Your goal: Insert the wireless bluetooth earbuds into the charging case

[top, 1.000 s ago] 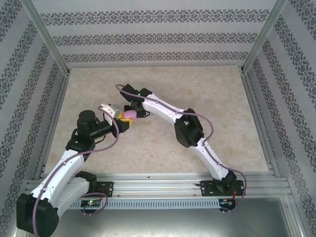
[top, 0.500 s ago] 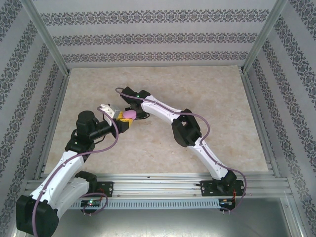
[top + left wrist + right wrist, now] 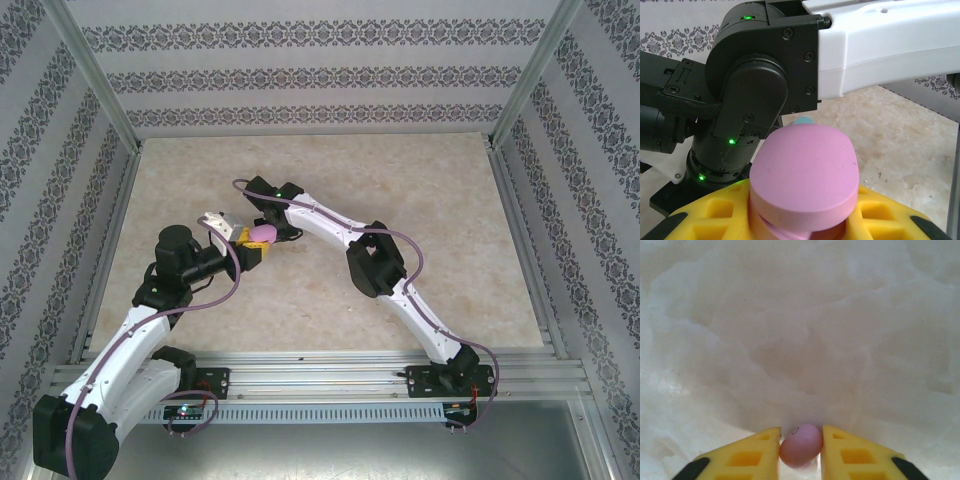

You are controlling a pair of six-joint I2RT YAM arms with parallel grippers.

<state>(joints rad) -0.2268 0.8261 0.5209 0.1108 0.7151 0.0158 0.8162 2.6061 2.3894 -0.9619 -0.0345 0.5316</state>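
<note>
A pink oval charging case (image 3: 805,175) sits between my left gripper's yellow fingers (image 3: 705,220), lid hinged slightly up at the near edge. My left gripper (image 3: 805,227) is shut on it. From above, the case (image 3: 262,233) is held over the table's left-middle, with the right wrist (image 3: 272,196) just behind it. In the right wrist view a small pink earbud (image 3: 801,445) lies on the pale table. My right gripper (image 3: 801,449) is closing its yellow fingers (image 3: 740,457) on the bud's sides.
The right arm's black wrist housing (image 3: 755,90) looms close behind the case. A small light blue rounded thing (image 3: 802,120) peeks over the case's far edge. Marble-patterned table (image 3: 400,180) stretches right and back, bounded by patterned walls and metal rails (image 3: 320,375).
The right arm's wrist has shifted a little to the left, closer behind the pink case. The left arm and the case have stayed put.
</note>
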